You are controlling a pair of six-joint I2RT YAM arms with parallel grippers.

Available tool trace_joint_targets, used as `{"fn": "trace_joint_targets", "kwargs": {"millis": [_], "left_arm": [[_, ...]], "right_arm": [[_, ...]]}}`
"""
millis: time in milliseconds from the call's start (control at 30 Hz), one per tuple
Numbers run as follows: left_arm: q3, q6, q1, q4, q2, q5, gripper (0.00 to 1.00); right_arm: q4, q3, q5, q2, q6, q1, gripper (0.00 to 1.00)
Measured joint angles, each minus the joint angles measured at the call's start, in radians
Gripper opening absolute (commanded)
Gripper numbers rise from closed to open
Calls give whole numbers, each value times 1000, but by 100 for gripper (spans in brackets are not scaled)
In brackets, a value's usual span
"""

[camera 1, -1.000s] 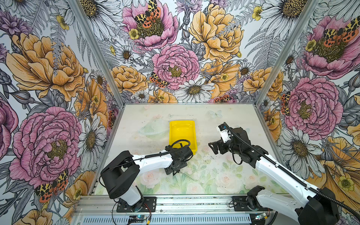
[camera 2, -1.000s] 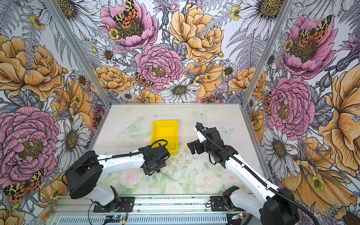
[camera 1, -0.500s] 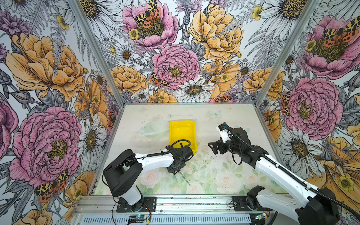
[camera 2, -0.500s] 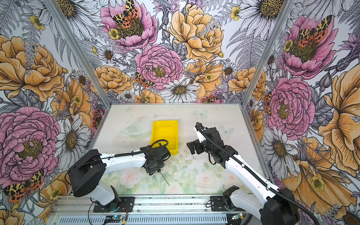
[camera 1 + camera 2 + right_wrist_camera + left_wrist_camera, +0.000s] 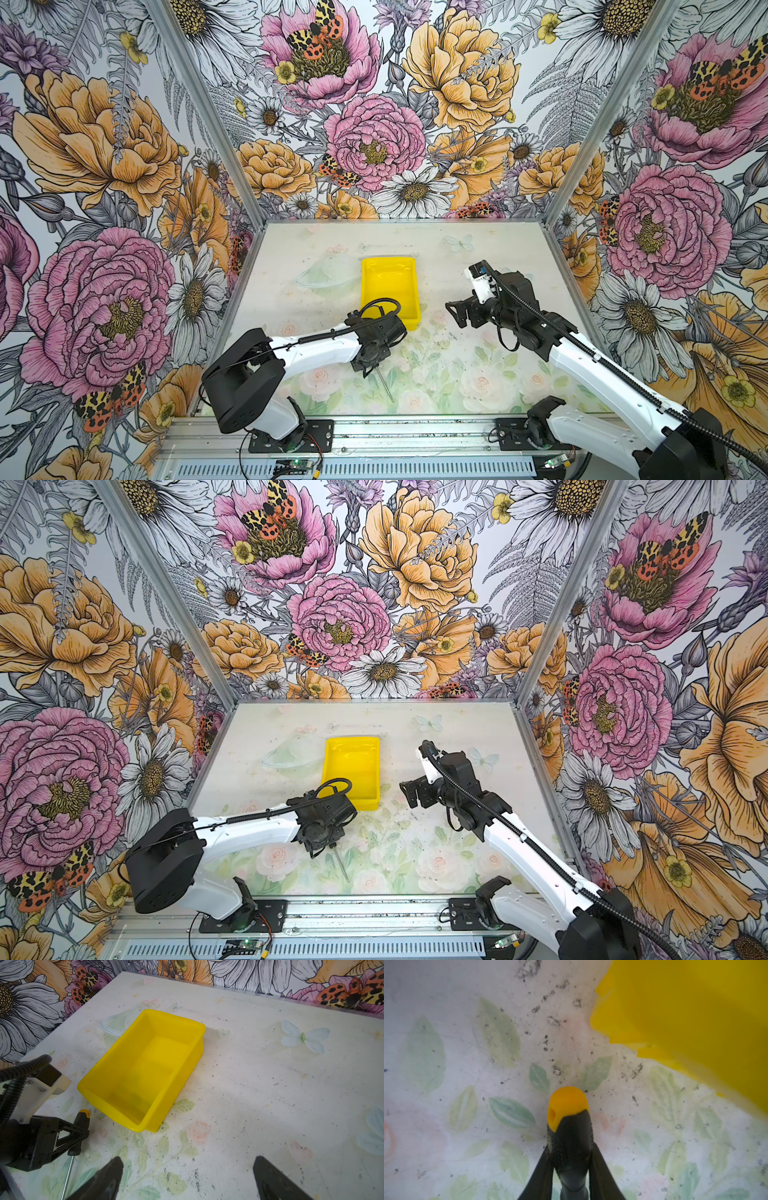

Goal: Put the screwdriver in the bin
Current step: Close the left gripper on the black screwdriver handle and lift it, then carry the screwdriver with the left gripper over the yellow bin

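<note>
The screwdriver (image 5: 569, 1126), black-handled with a yellow butt, is clamped in my left gripper (image 5: 571, 1146), which is shut on the handle. In both top views only its thin silver shaft (image 5: 385, 384) (image 5: 341, 864) shows, pointing from the left gripper (image 5: 372, 359) (image 5: 322, 841) toward the table's front edge. The yellow bin (image 5: 388, 282) (image 5: 353, 762) stands empty just beyond that gripper, and its near corner (image 5: 695, 1012) is close in the left wrist view. My right gripper (image 5: 188, 1164) hangs open and empty above the table to the right of the bin (image 5: 149, 1068).
Flowered walls (image 5: 124, 249) close in the table on three sides. A metal rail (image 5: 374, 432) runs along the front edge. The left arm's cable loop (image 5: 380, 305) overlaps the bin's near end in a top view. Dark specks dot the printed tabletop (image 5: 249, 1095).
My left gripper's jaws have closed onto the screwdriver handle, and the shaft has swung from slanting right to pointing at the front edge. The right arm has stayed in place.
</note>
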Motion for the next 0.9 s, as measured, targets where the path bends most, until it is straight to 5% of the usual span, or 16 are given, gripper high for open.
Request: {"fn": "trace_joint_targets", "kwargs": {"millis": [233,400,633,900], "left_arm": [[64,104,18,-136,-289,-89,0],[153,238,161,-171,-359,-107,0],[415,477,343,-160,-123,-99,0],[642,635,356,-96,205,-59,0]], "right_arm": [[6,-5,-6,27,0,0,100],[-5,18,-6,52,-16,-1,99],[-1,50,-21,53,-19,-12,99],[-16,58,-9,53,-36,-43,99]]}}
